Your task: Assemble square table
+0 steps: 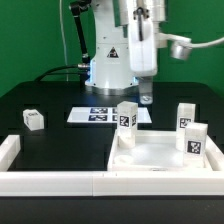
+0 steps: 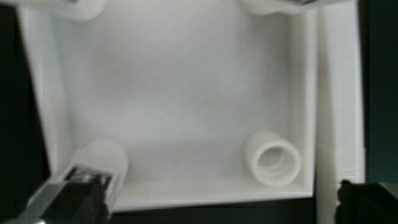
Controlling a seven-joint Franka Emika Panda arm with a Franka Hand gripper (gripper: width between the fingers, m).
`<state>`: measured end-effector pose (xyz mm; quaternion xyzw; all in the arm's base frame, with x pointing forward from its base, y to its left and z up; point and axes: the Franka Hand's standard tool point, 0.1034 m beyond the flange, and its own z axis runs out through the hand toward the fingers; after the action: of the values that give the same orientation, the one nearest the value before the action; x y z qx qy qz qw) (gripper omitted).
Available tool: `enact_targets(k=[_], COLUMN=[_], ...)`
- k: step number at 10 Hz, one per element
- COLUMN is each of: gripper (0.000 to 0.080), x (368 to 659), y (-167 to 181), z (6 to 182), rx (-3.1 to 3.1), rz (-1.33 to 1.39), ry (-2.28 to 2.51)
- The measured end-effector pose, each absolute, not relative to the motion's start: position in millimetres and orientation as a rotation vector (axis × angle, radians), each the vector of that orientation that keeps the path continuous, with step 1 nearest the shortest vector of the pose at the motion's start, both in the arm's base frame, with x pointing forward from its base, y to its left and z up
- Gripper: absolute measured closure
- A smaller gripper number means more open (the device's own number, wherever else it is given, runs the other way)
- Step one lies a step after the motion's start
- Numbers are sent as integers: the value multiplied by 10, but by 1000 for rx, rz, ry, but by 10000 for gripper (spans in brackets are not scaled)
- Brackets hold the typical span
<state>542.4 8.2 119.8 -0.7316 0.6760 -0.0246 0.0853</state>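
The white square slab (image 1: 160,152) lies flat at the exterior view's right. Three white tagged legs stand upright on it (image 1: 127,118), (image 1: 186,116), (image 1: 195,142). A fourth leg (image 1: 34,119) lies loose on the black table at the exterior view's left. My gripper (image 1: 146,97) hangs above the slab's far edge, open and empty. In the wrist view the slab (image 2: 178,90) fills the picture. One round corner socket (image 2: 276,158) shows open, and a rounded white leg (image 2: 98,160) sits beside it. My gripper (image 2: 214,200) holds nothing between its dark fingers (image 2: 80,195).
The long white L-shaped rail (image 1: 60,180) runs along the table's front and encloses the slab; it shows as a strip (image 2: 322,90) in the wrist view. The marker board (image 1: 98,114) lies behind the slab. The robot base (image 1: 108,65) stands at the back.
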Motion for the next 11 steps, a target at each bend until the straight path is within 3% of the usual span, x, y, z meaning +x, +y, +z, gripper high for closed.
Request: enact_targets(k=[2,7,11], gripper=[151,151,151], x=[5347,5327,4686], y=[-176,-200,-929], z=[1214,1193,888], rx=[-2325,-2633,-2937], rz=[-114,-162,-212], ry=[1864,1429,843])
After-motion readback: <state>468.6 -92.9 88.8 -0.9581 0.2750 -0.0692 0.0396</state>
